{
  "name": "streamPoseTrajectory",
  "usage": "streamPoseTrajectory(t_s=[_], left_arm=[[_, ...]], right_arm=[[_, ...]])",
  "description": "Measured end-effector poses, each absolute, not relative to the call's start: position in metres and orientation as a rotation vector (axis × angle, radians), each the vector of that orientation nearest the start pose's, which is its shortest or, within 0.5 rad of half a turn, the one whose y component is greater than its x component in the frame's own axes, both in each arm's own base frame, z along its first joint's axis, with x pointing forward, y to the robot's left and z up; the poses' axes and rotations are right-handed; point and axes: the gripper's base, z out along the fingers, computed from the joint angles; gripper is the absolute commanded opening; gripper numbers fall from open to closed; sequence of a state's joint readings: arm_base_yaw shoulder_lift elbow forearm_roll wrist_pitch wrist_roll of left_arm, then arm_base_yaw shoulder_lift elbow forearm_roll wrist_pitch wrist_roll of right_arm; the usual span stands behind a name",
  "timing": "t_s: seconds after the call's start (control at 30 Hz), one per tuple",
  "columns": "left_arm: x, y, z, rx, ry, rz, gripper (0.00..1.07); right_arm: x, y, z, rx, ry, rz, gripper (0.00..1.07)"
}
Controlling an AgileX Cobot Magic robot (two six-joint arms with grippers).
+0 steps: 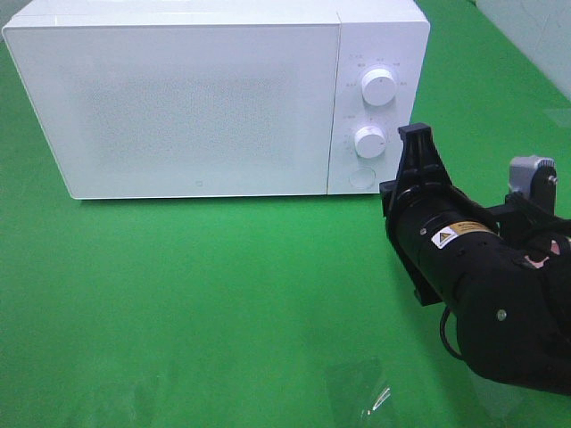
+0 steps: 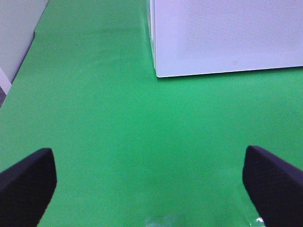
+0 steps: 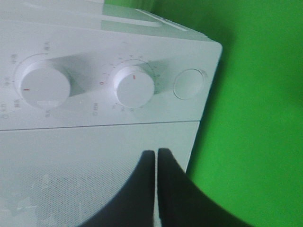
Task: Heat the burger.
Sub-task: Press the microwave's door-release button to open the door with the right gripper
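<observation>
The burger is not in view in any frame. The white microwave [image 1: 196, 107] stands at the back with its door closed. Its control panel has an upper knob [image 1: 379, 87], a lower knob [image 1: 369, 141] and a round button [image 1: 361, 175]. My right gripper [image 1: 415, 132] is shut on nothing, its tips just in front of the panel's right edge, near the lower knob. In the right wrist view the shut fingertips [image 3: 156, 153] point at the door edge below the lower knob [image 3: 135, 88] and the button [image 3: 189, 84]. My left gripper [image 2: 149, 182] is open and empty over green cloth.
The table is covered in green cloth [image 1: 223, 294]. A clear plastic scrap [image 1: 366, 392] lies near the front edge and also shows in the left wrist view [image 2: 163, 220]. The microwave's left front corner [image 2: 156, 73] lies ahead of the left gripper. A pale wall [image 2: 14, 38] borders the table.
</observation>
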State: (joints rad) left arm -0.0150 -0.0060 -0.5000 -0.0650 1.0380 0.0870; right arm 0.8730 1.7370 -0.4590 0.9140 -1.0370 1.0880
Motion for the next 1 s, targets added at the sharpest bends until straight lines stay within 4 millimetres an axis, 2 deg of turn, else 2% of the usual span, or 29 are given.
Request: streamPoseTrajectory(t_s=[0.17,0.43,0.63,0.73,0.83,1.0], left_arm=[[-0.005,-0.005,0.279,0.105,2.011,-0.032,1.0],[-0.005,-0.005,0.279,0.105,2.011,-0.032,1.0],[-0.005,-0.005,0.279,0.105,2.011,-0.032,1.0],[-0.005,-0.005,0.279,0.105,2.011,-0.032,1.0],[-0.005,-0.005,0.279,0.105,2.011,-0.032,1.0],[-0.005,-0.005,0.279,0.105,2.011,-0.032,1.0]], right_arm=[[0.215,0.159,0.143,1.25,1.575,1.015,0.0],[0.233,0.137,0.134,1.376,1.614,0.984,0.0],[0.24,0.129,0.133,1.403,1.603,0.997,0.0],[0.246,0.128,0.129,1.415,1.598,0.995,0.0],[0.257,0.136,0.119,1.437,1.613,1.033,0.0],[0.264,0.144,0.107,1.484,1.616,1.059,0.0]])
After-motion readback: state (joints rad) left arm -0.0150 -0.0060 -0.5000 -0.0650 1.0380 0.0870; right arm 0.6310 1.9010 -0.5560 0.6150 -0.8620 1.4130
